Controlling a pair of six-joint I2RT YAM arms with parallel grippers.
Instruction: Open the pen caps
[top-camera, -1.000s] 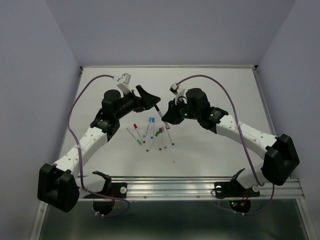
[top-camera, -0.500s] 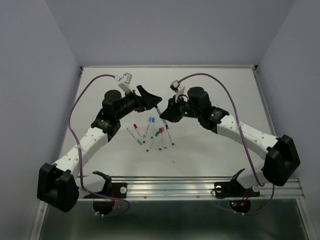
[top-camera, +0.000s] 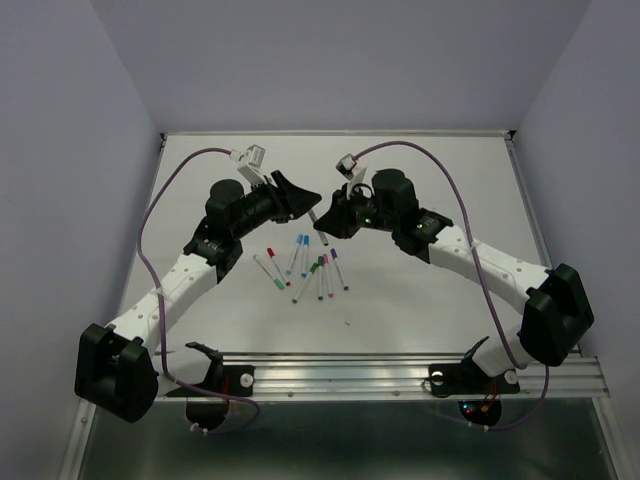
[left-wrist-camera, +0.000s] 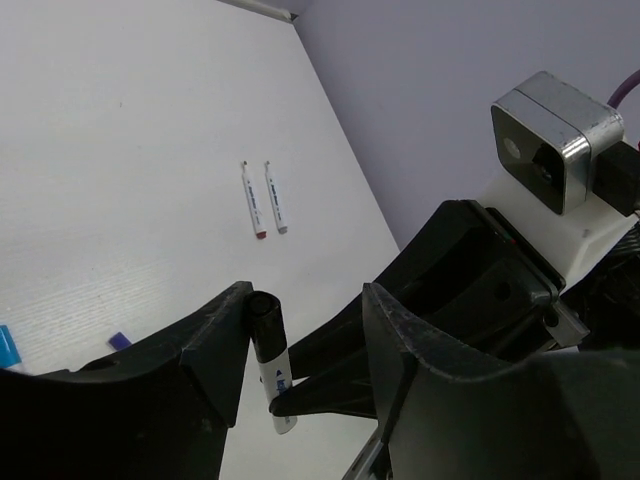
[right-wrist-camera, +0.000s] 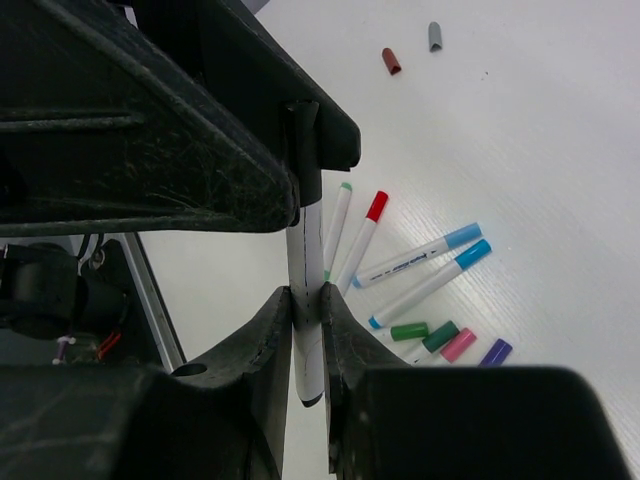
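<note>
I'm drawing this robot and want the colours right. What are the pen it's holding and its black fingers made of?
The pen looks like smooth, slightly shiny white plastic. Its black cap looks like glossy plastic too: light glints along it. The left hand's fingers look like matte black plastic, scuffed with fine scratches, though I can't be sure.

Over the middle of the table (top-camera: 490, 170) the left gripper (top-camera: 306, 198) and right gripper (top-camera: 326, 224) stand nose to nose with a black-capped pen (right-wrist-camera: 305, 300) bridging them, so nothing passes between; only a gap beside the cap inside the left jaws is free. Under them a fan of pens (top-camera: 305, 268) blocks the near centre. Two loose caps (right-wrist-camera: 391, 61) and a pair of pens (left-wrist-camera: 262, 200) lie on bare surface beyond. The far corners are open, hemmed by walls (top-camera: 70, 150); purple cables (top-camera: 160, 210) arch over each arm, and a rail (top-camera: 400, 372) bars the near edge
</note>
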